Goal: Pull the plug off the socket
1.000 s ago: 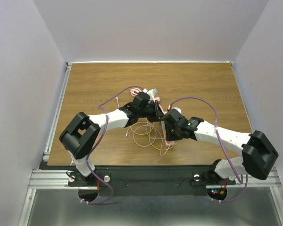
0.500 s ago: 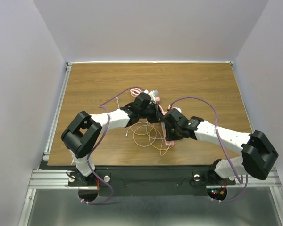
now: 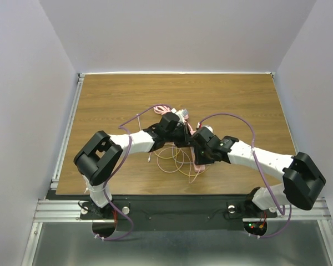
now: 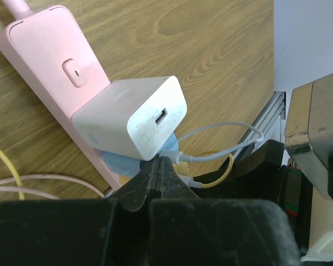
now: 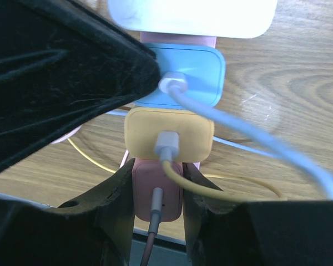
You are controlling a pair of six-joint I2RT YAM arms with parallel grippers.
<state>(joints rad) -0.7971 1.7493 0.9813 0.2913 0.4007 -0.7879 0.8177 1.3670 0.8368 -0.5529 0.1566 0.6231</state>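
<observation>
The socket point(image 4: 50, 61) is a long pink power strip lying on the wood, with a row of chargers standing in it. My right gripper point(image 5: 158, 173) is shut on the plug point(image 5: 158, 194), a small pink cube at the strip's near end with a pink cable coming out of it. One finger presses each side of the cube. My left gripper point(image 4: 159, 162) is shut with nothing between its fingers. Its tips rest at the foot of a white charger point(image 4: 133, 119), beside a blue adapter point(image 4: 119, 160). From above, both grippers point(image 3: 180, 132) point(image 3: 198, 148) meet over the socket point(image 3: 197, 164).
A yellow adapter point(image 5: 169, 138), a blue adapter point(image 5: 183, 75) and a white charger point(image 5: 194, 16) sit in line beyond the pink cube. Loose yellow, pink and white cables point(image 3: 175, 158) coil on the table point(image 3: 238, 100). The left arm's black body point(image 5: 55, 72) crowds the right wrist view.
The left arm has shifted a little to the right and toward the near edge, closer to the right gripper. The right arm has barely moved, and both grippers keep the same state.
</observation>
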